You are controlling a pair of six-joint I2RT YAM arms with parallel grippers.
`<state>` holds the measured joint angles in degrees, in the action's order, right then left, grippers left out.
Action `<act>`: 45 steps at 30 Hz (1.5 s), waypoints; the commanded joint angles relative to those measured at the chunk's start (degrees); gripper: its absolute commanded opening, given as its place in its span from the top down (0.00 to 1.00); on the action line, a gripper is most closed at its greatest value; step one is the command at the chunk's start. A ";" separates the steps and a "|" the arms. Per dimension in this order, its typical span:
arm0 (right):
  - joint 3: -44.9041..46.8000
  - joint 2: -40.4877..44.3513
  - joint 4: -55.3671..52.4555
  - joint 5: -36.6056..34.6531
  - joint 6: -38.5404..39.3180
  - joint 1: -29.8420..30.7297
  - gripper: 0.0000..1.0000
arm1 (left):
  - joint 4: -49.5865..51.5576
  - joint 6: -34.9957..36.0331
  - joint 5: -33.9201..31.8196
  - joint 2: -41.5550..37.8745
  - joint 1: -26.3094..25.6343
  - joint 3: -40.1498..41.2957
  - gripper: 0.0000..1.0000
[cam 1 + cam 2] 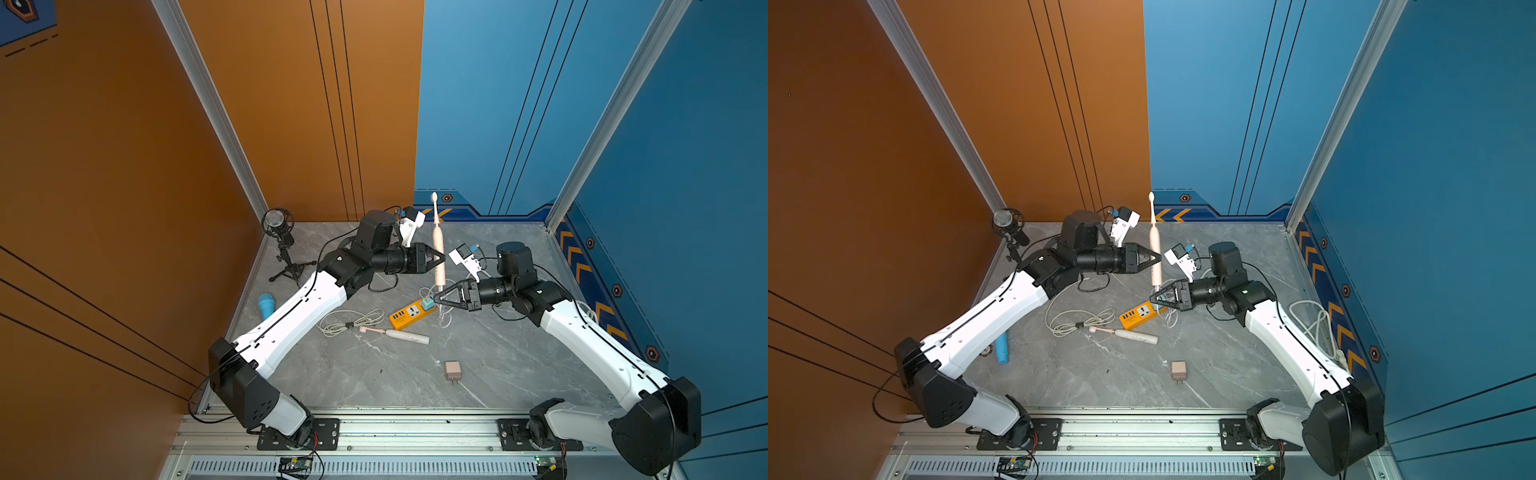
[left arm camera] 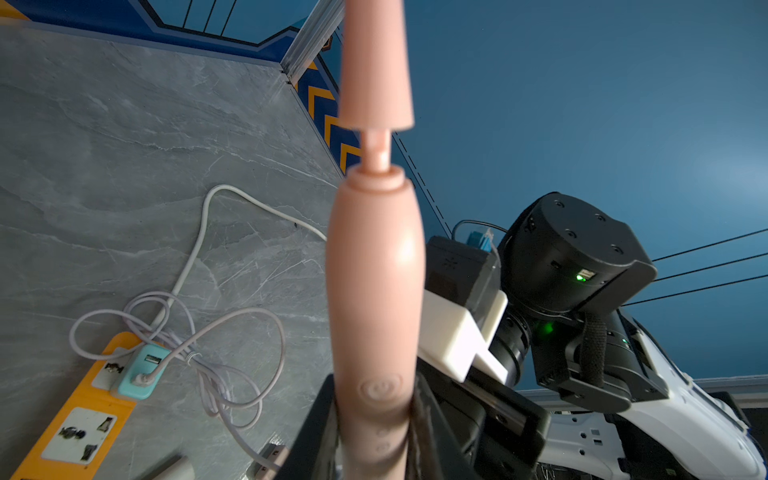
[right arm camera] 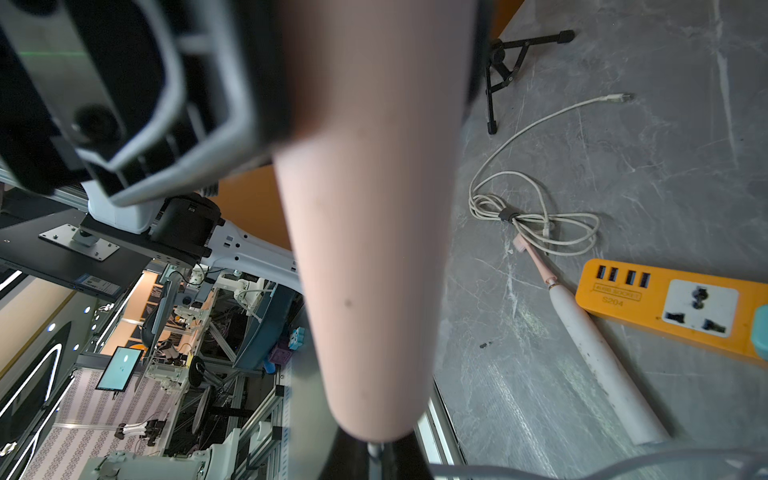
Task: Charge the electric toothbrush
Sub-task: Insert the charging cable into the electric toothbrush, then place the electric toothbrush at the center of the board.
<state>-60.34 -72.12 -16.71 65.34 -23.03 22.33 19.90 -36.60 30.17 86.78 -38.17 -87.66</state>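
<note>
My left fingers [image 1: 440,257] clamp the pink toothbrush [image 1: 437,241] mid-handle, holding it upright above the desk [image 1: 498,353] so its base faces down. My right fingers [image 1: 436,299] are pinched shut on the cable plug [image 3: 375,451] just under that base, probably to push it in.

Peach-pink electric toothbrush [image 1: 437,241], centre frame; orange power strip [image 1: 405,318] with teal adapter [image 1: 427,304]; grey, white-veined marble counter [image 1: 498,365]; orange wall [image 1: 291,104] left, blue wall [image 1: 478,104] right.

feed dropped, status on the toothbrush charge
Left claw shut on pink toothbrush, upright. Right claw shut on cable plug under its base, seating unclear. Nothing between.
</note>
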 commanded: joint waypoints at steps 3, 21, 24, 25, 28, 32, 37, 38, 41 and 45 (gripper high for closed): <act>-3.56 2.13 11.31 -5.64 -1.19 -2.68 1.00 | 12.08 2.77 6.86 0.80 -5.42 3.45 1.00; 3.76 12.80 -19.27 -22.79 7.71 -8.91 0.48 | 13.41 9.28 -8.06 10.80 -4.84 -13.24 1.00; 5.82 20.83 -22.36 -35.10 1.56 -13.65 0.37 | 13.41 10.81 -8.53 15.22 -6.53 -16.25 1.00; 5.88 22.83 -24.28 -38.97 0.09 -15.24 0.33 | 13.41 11.46 -8.54 17.23 -7.38 -17.52 1.00; 4.13 25.42 -31.73 -45.96 -1.82 -20.22 0.25 | 13.94 13.35 -6.01 23.85 -9.50 -21.61 1.00; 3.87 26.93 -36.75 -49.27 -3.74 -24.91 0.21 | 15.35 15.44 -3.84 33.01 -11.85 -27.23 1.00; 6.83 26.27 -36.86 -50.83 -6.44 -26.63 0.20 | 21.30 19.87 -5.50 45.15 -15.07 -37.49 1.00; 7.09 26.28 -37.05 -51.66 -6.68 -26.73 0.20 | 22.04 20.39 -5.74 46.75 -15.37 -38.51 1.00; 8.48 27.39 -36.99 -53.23 -7.45 -27.63 0.19 | 22.87 23.28 -7.77 49.93 -16.76 -39.15 1.00; 9.88 27.52 -36.35 -53.58 -8.08 -28.12 0.19 | 25.63 24.98 -9.18 55.09 -17.67 -44.14 1.00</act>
<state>-51.37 -45.19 -51.72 14.09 -29.52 -5.30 42.39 -15.07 22.83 140.59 -55.51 -127.70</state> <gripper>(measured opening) 0.813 0.268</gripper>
